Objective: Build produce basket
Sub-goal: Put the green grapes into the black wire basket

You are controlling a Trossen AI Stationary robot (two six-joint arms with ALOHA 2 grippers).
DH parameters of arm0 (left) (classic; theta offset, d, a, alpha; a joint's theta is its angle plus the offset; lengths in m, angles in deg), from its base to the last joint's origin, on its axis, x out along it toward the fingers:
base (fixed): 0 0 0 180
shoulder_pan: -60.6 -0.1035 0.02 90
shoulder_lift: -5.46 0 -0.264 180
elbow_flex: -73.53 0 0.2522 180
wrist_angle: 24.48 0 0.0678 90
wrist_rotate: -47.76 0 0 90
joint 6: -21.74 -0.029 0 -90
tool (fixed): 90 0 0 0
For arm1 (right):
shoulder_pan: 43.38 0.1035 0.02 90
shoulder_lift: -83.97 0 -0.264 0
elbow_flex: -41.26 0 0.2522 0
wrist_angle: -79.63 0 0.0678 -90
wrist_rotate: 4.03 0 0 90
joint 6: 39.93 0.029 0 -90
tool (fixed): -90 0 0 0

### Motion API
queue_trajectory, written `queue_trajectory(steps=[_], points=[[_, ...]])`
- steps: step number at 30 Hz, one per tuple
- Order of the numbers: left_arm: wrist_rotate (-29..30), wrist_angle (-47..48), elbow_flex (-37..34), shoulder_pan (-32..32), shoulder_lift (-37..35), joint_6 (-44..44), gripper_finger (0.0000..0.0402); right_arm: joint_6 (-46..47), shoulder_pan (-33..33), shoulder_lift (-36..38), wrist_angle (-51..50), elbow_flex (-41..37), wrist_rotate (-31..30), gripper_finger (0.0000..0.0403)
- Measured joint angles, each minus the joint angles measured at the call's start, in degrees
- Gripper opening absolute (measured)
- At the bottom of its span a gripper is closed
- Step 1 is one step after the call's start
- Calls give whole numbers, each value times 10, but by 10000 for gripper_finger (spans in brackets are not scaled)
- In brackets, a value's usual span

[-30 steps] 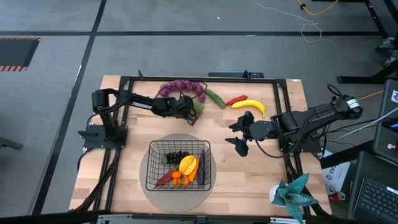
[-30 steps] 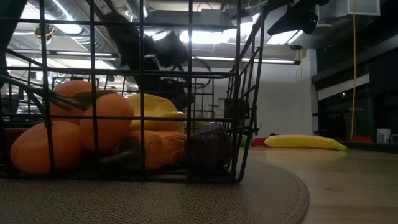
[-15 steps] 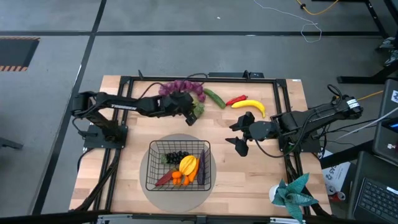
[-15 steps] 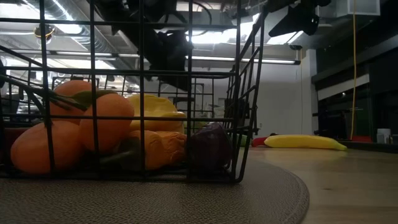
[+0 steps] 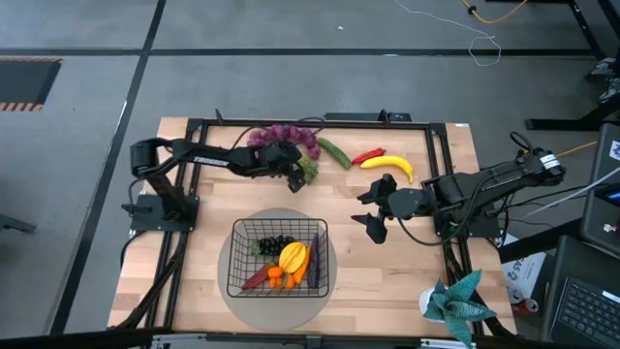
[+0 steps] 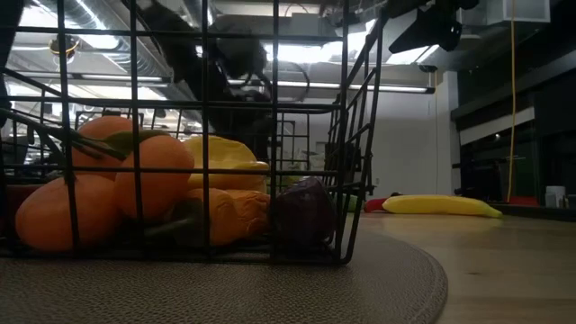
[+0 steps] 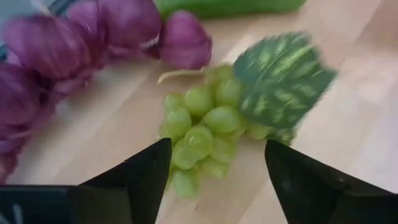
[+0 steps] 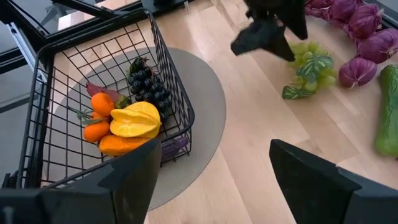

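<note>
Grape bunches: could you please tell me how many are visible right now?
2: green grapes under the open left pincer, dark grapes inside the basket. More may be hidden.

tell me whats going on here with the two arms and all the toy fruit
The robot is filling a black wire basket with toy produce. Dark grapes, a yellow piece and oranges already lie in it. The left gripper is open right over the green grapes, which lie on the table, not gripped. Purple onions, a cucumber, a red chili and a banana lie along the table's far side. The right gripper waits open near the banana.
</note>
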Motion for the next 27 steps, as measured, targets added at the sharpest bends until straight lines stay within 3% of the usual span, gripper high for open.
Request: queue_trajectory(steps=[6, 12, 16, 22, 27], points=[[15, -61, 0, -22, 69, 3, 270, 1, 0, 0, 0, 0, 0, 302], [-14, -76, 1, -27, 120, 20, 259, 5, 0, 0, -1, 0, 0, 302], [-23, -75, 1, -16, 130, 43, 199, 16, 0, 0, -3, 0, 0, 302], [-40, -78, 1, 20, 105, 49, 37, 17, 0, 0, -5, 0, 0, 302], [-33, -79, -1, 60, 50, 44, 33, 17, 0, 0, -7, 0, 0, 302]])
